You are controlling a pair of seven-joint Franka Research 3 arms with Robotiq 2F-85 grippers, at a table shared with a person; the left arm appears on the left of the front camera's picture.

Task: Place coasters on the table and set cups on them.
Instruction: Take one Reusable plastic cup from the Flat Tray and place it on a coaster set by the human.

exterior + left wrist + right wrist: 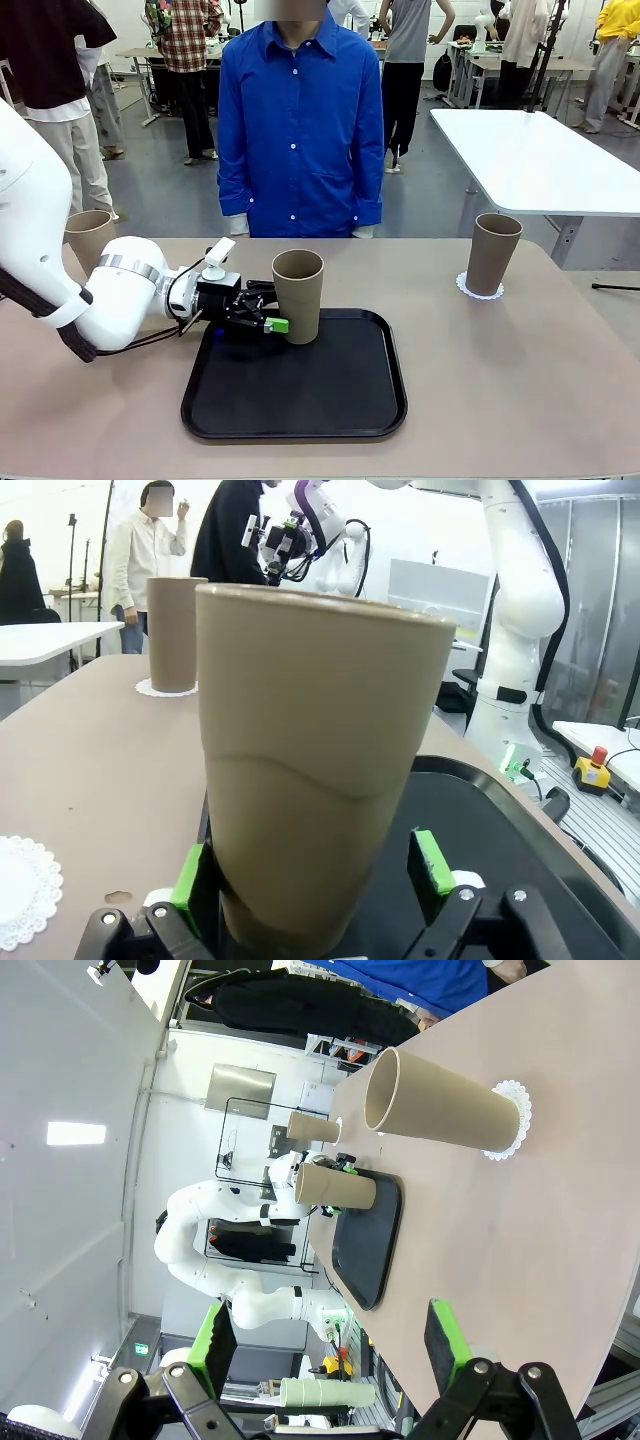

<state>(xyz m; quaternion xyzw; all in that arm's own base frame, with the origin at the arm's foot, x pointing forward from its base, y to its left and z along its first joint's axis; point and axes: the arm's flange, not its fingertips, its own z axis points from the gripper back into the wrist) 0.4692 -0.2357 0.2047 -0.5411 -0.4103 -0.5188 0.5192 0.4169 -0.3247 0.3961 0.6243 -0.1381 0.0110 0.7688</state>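
Note:
A tan cup [298, 295] stands on the black tray [300, 400]. My left gripper [268, 318] is open around its lower half; in the left wrist view the cup [310, 810] sits between the green pads [430, 860], with a gap on one side. A second cup [493, 253] stands on a lacy white coaster [478, 288] at the table's [500, 380] right. Partly behind my left arm is a third cup [90, 238]. A bare coaster [25, 890] lies beside the tray. My right gripper [330, 1360] hangs open and empty beyond the table edge.
A person in a blue shirt [300, 130] stands at the far edge, hands down. A white glossy table [540, 160] is behind on the right. Other people stand farther back in the room.

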